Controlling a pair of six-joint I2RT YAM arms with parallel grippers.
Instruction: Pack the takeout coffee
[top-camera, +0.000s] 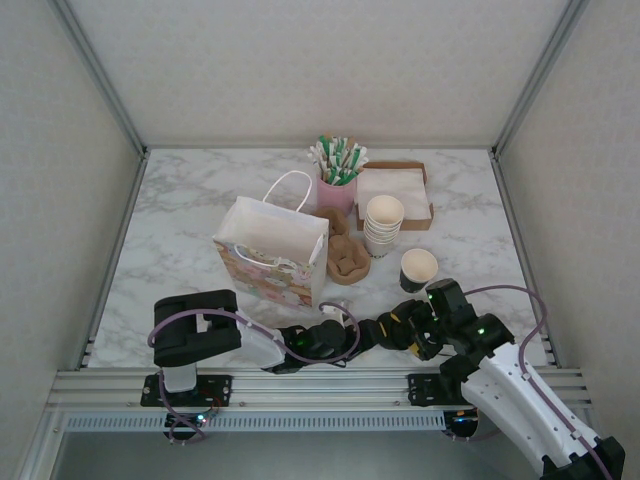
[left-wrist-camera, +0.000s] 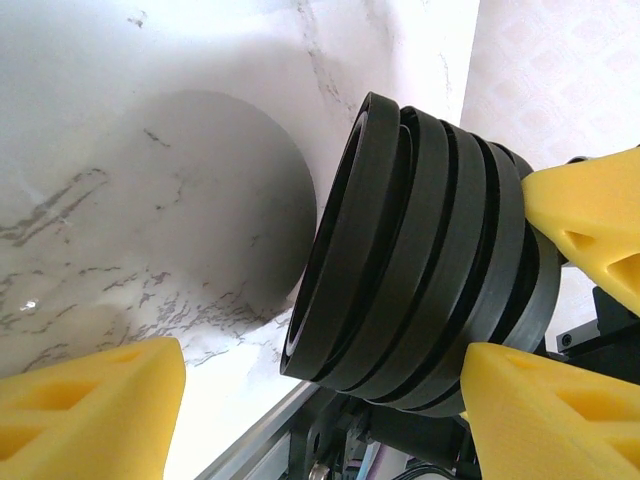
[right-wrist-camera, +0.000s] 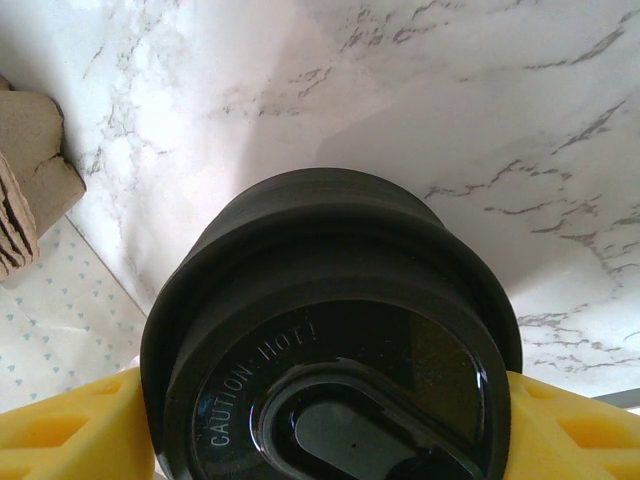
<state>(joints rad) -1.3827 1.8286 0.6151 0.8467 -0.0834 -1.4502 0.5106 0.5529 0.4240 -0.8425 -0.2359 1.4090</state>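
Note:
No lidded cup is in view. A lone lidless cream cup (top-camera: 418, 268) stands right of centre. A stack of black lids (top-camera: 371, 333) (left-wrist-camera: 430, 260) (right-wrist-camera: 330, 330) hangs sideways low over the table's front edge. My right gripper (top-camera: 390, 330) (right-wrist-camera: 330, 425) is shut on it, its yellow fingers (right-wrist-camera: 90, 425) pressing both sides; the top lid reads "CAUTION: HOT!". My left gripper (top-camera: 350, 335) (left-wrist-camera: 322, 368) is open, its fingers (left-wrist-camera: 90, 405) flanking the stack's open end; the left one stands well clear. A right gripper finger (left-wrist-camera: 590, 215) shows behind the stack.
A patterned paper bag (top-camera: 270, 262) (right-wrist-camera: 60, 300) stands open left of centre, a brown cardboard cup carrier (top-camera: 347, 255) (right-wrist-camera: 25, 180) beside it. Behind are a stack of lidless cups (top-camera: 383, 225), a pink holder of stirrers (top-camera: 338, 178) and a cardboard tray of napkins (top-camera: 395, 192).

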